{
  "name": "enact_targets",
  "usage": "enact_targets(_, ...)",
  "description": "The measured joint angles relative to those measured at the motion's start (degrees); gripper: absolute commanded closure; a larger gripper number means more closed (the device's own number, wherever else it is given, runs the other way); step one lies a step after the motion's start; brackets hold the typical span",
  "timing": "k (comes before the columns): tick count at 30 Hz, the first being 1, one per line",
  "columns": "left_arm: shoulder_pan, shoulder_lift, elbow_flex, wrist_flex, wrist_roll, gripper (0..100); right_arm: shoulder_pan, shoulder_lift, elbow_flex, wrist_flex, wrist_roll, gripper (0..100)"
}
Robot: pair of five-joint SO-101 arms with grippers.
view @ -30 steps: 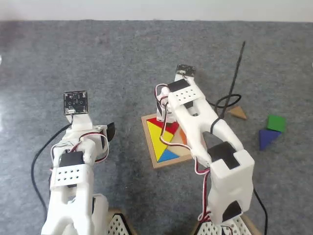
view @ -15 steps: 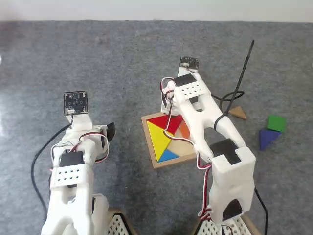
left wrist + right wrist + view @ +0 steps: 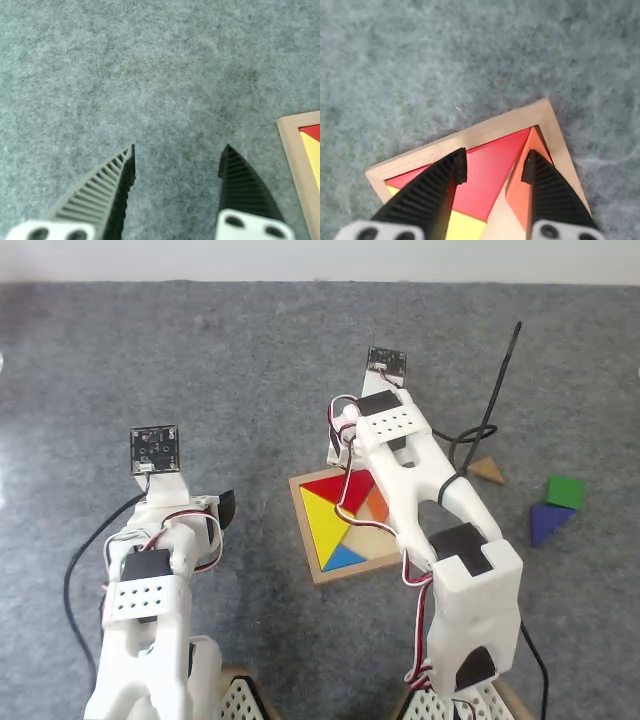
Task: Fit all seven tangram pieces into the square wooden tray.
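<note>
Here, grey tabletop [image 3: 200, 350] under two white arms set side by side. Tray [image 3: 305, 532] lying flat near the middle, turned slightly askew, partly covered by the right arm [image 3: 400, 460].

Inside the tray:
- red piece [image 3: 335, 490] against the far rim
- yellow piece [image 3: 325, 520] along the rim toward the left arm, touching the red piece
- blue piece [image 3: 345, 558] at the near rim
- orange piece [image 3: 377, 505] just beside the red piece, partly hidden by the arm
- bare wood showing next to the orange piece

Outside the tray, well apart on the right-arm side:
- tan triangle [image 3: 487, 470], nearest the tray
- green square [image 3: 565, 491], farther out
- dark-blue triangle [image 3: 548, 521], just beside the green square

Black cable [image 3: 490, 390] running across the tabletop past the tan triangle.

Right gripper [image 3: 495, 152] above the far corner of the tray, fingers spread, holding nothing, with red piece and orange piece visible in the gap.

Left gripper [image 3: 180, 147] likewise spread and empty, above bare tabletop, with the tray rim off to one side.
</note>
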Motion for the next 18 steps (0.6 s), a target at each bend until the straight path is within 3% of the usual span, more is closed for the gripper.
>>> enact_targets(18, 0.00, 0.00, 0.00, 0.00, 0.00, 73, -1.41, 0.00, 0.00, 3.34, -0.26, 80.8)
